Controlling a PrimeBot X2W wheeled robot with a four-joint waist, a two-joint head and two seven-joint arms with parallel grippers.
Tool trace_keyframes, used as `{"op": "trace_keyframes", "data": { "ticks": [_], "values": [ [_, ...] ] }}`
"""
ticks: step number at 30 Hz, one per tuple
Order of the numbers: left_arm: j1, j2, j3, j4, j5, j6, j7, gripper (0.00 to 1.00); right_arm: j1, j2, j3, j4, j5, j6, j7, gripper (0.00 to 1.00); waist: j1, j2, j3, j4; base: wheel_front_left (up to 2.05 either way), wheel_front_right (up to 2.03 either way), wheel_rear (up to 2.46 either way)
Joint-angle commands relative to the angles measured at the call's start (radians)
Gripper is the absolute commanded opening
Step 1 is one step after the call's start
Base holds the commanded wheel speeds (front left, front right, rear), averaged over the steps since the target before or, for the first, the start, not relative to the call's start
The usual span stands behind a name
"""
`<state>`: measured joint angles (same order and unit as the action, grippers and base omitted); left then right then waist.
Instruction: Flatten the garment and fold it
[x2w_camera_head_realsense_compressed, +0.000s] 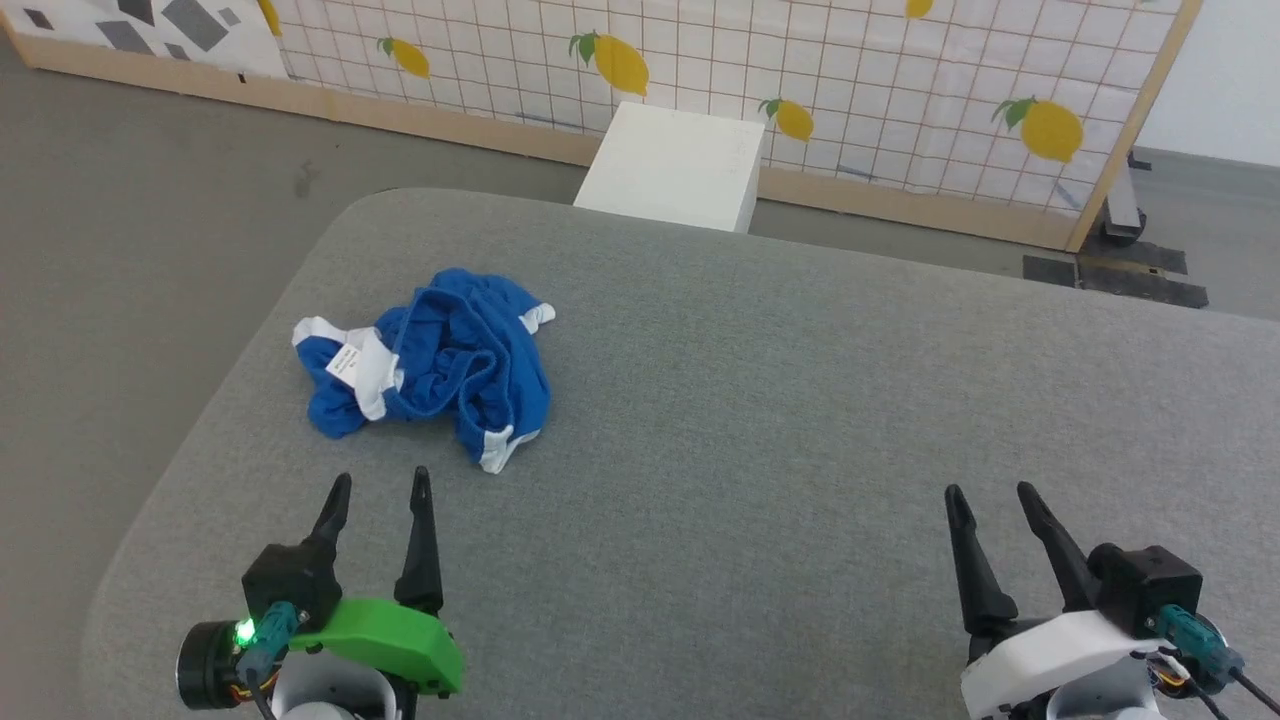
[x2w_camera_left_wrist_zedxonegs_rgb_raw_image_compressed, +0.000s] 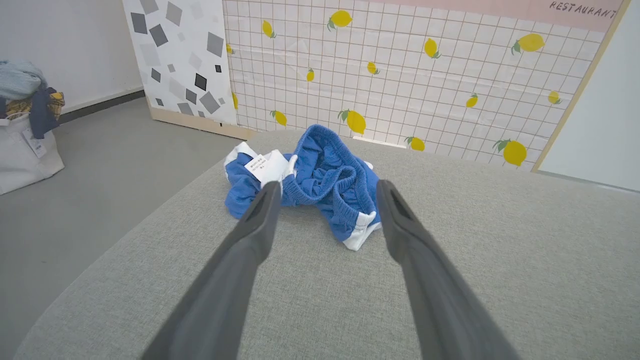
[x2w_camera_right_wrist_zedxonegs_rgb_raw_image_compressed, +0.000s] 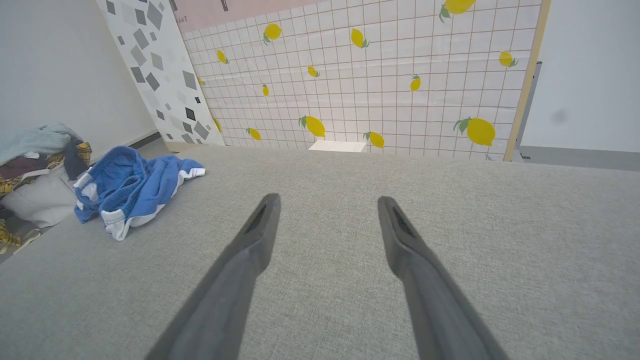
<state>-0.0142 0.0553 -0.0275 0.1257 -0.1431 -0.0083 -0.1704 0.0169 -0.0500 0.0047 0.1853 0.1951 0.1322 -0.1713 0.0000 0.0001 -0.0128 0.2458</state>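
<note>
On the left of the table (x2w_camera_head_realsense_compressed: 800, 400): crumpled shorts (x2w_camera_head_realsense_compressed: 430, 365), both grippers empty.
Head view: the shorts lie bunched just ahead of the left gripper (x2w_camera_head_realsense_compressed: 381, 475), not touching it. The right gripper (x2w_camera_head_realsense_compressed: 989, 489) hangs well apart at the right. Both are spread wide and hold nothing. Left wrist view: the parted fingers (x2w_camera_left_wrist_zedxonegs_rgb_raw_image_compressed: 240, 250) frame the heap, with its white label (x2w_camera_left_wrist_zedxonegs_rgb_raw_image_compressed: 260, 165) facing up. Right wrist view: parted fingers (x2w_camera_right_wrist_zedxonegs_rgb_raw_image_compressed: 235, 270) over the table, shorts at far left near the edge.
</note>
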Motion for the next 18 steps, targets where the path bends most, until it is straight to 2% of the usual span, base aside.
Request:
{"op": "trace_keyframes", "data": {
  "ticks": [1, 18],
  "values": [
    [0.005, -0.004, -0.003, 0.007, -0.007, -0.001, -0.013, 1.0, 0.01, 0.0, 0.001, 0.008, 0.012, -0.001, -0.013, 1.0, 0.0, -0.0001, -0.001, 0.006, 0.0, 0.0, 0.0],
    [0.005, -0.004, -0.009, 0.032, -0.029, -0.001, -0.048, 1.0, 0.003, 0.0, 0.01, 0.052, 0.031, -0.001, -0.047, 1.0, 0.0, -0.0001, -0.006, 0.055, 0.0, 0.0, 0.0]
  ]
}}
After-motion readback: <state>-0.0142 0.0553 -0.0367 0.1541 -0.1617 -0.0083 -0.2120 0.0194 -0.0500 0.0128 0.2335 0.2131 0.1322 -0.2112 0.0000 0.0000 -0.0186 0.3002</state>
